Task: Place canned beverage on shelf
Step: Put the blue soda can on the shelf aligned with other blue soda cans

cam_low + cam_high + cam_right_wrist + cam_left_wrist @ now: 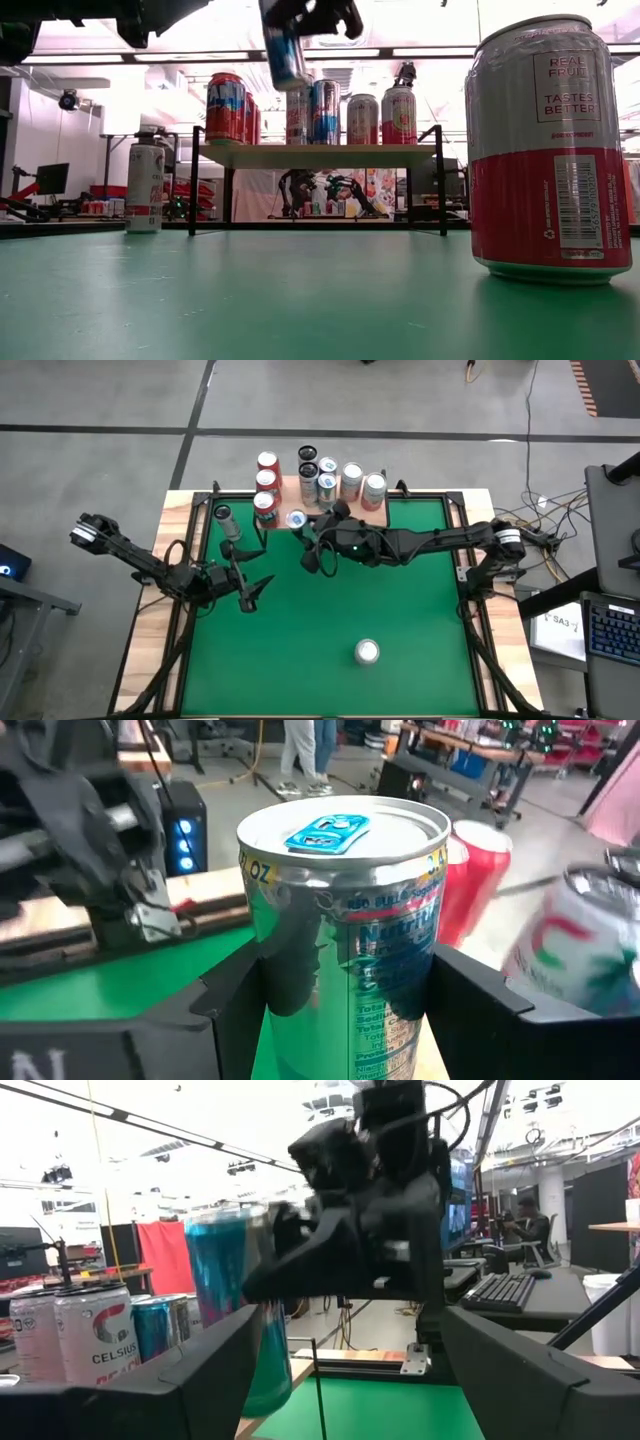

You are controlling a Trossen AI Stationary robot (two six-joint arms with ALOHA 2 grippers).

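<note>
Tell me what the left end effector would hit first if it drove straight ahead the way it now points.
Likely the right end effector and the blue can it holds: both fill the left wrist view, dead ahead of the open left end effector. How far off they are is unclear.

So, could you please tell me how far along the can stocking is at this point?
Done: several cans already stand on the shelf. In hand: the right end effector grips a silver-and-blue can raised near the shelf's front left edge. The left end effector hangs open over the green table. Left: setting this can down, then a silver can near the table's front and a white can beside the shelf.
</note>
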